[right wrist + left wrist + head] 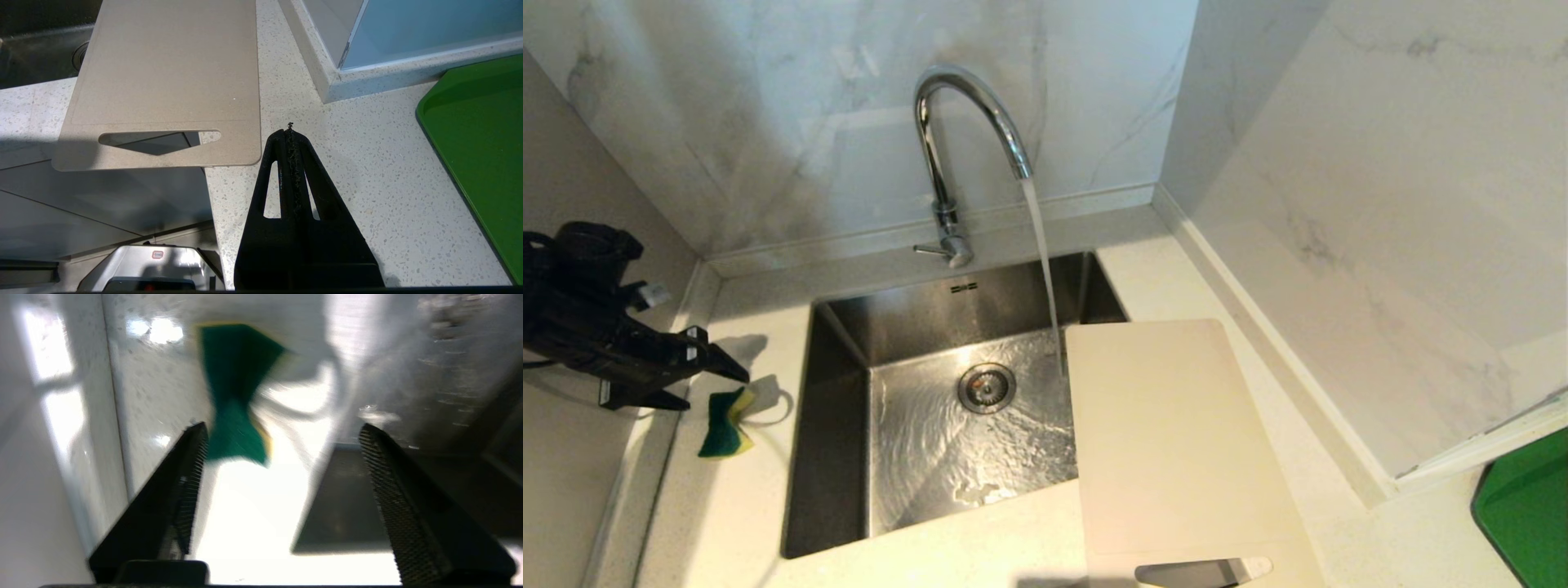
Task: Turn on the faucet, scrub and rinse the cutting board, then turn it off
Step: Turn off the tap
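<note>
The chrome faucet [964, 114] is running, and its stream [1041, 253] falls into the steel sink [837, 457] just beside the far end of the cutting board. The cream cutting board [1176, 441] lies flat right of the sink, overhanging the basin's edge, its handle slot toward me [163, 73]. A green and yellow sponge [725, 425] lies on the counter left of the sink. My left gripper [715, 388] hovers just above and behind it, open and empty; the sponge [235, 388] lies ahead of the fingertips [282, 428]. My right gripper [289, 130] is shut and empty, over the counter beside the board's handle corner.
The faucet's thin lever [929, 250] sticks out to the left at its base. Marble walls close the back, and a boxed-out wall [1339, 245] crowds the right. A green tray [1527, 506] sits at the far right on the counter [367, 196].
</note>
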### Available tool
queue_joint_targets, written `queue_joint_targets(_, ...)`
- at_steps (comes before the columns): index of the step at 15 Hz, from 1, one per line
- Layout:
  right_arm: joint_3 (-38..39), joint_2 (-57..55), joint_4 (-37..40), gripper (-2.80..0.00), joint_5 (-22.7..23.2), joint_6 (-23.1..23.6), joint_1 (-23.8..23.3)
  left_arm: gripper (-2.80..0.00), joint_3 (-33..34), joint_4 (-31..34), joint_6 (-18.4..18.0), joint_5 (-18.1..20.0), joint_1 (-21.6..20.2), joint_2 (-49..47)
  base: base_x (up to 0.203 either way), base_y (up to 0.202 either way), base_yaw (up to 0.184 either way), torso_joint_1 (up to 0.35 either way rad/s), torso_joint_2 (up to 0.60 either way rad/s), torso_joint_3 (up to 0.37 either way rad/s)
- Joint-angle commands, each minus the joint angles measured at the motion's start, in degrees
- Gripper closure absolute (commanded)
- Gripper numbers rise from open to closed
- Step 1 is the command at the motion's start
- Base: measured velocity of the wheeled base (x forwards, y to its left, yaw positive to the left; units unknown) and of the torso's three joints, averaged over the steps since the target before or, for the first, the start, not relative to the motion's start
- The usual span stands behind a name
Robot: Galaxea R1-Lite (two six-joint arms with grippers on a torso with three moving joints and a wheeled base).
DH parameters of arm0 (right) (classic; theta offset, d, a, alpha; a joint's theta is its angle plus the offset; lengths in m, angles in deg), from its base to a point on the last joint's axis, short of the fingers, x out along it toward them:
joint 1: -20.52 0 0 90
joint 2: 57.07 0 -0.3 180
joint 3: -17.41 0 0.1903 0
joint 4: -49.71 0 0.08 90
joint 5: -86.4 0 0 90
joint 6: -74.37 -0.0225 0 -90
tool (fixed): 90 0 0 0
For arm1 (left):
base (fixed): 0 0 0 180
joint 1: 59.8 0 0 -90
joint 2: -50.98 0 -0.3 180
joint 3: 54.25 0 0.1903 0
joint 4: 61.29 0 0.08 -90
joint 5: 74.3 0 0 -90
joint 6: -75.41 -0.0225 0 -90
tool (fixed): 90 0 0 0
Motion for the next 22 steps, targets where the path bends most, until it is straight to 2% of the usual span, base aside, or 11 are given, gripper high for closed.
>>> queue_joint_targets(1,0.0,0.0,0.0,0.0,0.0,0.0,0.0,-2.8,-0.2,1.7,0.3,0.4,1.4,9.7,0.0,0.0,0.0,0.0,0.0,0.0)
queue_joint_targets(6,0.0,0.0,0.1,0.0,0.0,0.0,-0.1,-2.8,-1.1,3.6,0.7,0.3,7.4,19.4,0.0,0.0,0.0,0.0,0.0,0.0)
queue_joint_targets(8,0.0,0.0,0.1,0.0,0.0,0.0,0.0,-2.8,-1.1,3.9,3.4,0.3,9.6,21.5,0.0,0.0,0.0,0.0,0.0,0.0)
queue_joint_targets(14,0.0,0.0,0.1,0.0,0.0,0.0,0.0,-2.8,-0.9,5.8,4.1,0.6,10.7,25.0,0.0,0.0,0.0,0.0,0.0,0.0)
queue_joint_targets(18,0.0,0.0,0.1,0.0,0.0,0.0,0.0,-2.8,-1.2,5.5,4.5,0.6,12.9,24.8,0.0,0.0,0.0,0.0,0.0,0.0)
queue_joint_targets(22,0.0,0.0,0.0,0.0,0.0,0.0,-0.1,-2.8,-5.4,4.6,6.0,0.7,14.5,23.5,0.0,0.0,0.0,0.0,0.0,0.0)
